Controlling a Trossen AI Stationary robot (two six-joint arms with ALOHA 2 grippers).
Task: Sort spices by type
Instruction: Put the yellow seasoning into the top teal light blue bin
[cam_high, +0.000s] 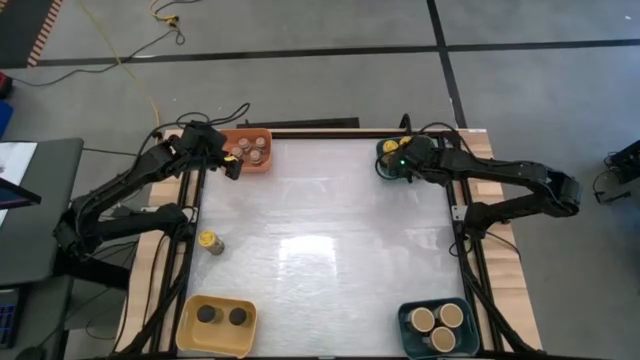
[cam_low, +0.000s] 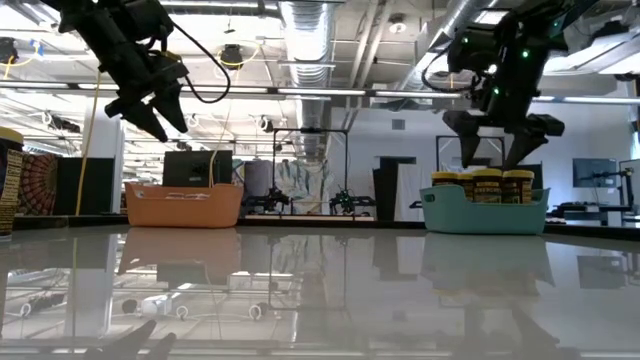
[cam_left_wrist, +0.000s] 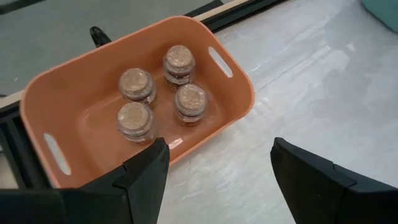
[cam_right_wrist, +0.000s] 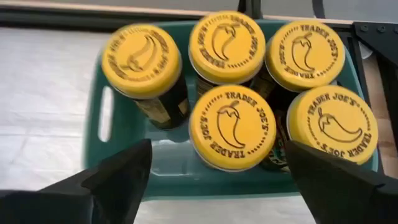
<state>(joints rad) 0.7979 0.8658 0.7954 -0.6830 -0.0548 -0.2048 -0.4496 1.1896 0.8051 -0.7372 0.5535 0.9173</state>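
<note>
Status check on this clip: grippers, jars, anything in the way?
Left gripper open over orange bin, empty. Right gripper open above yellow-lidded jars in teal bin. One stray jar on table's left edge. Nothing in the way.

A glossy white bench (cam_high: 330, 240) is seen from above. An orange bin (cam_high: 262, 166) is set at its 11 o'clock corner, a teal bin (cam_high: 384, 150) at 1 o'clock, a yellow bin (cam_high: 190, 328) at 7 o'clock, and a second, darker teal bin (cam_high: 408, 340) at 5 o'clock.
</note>
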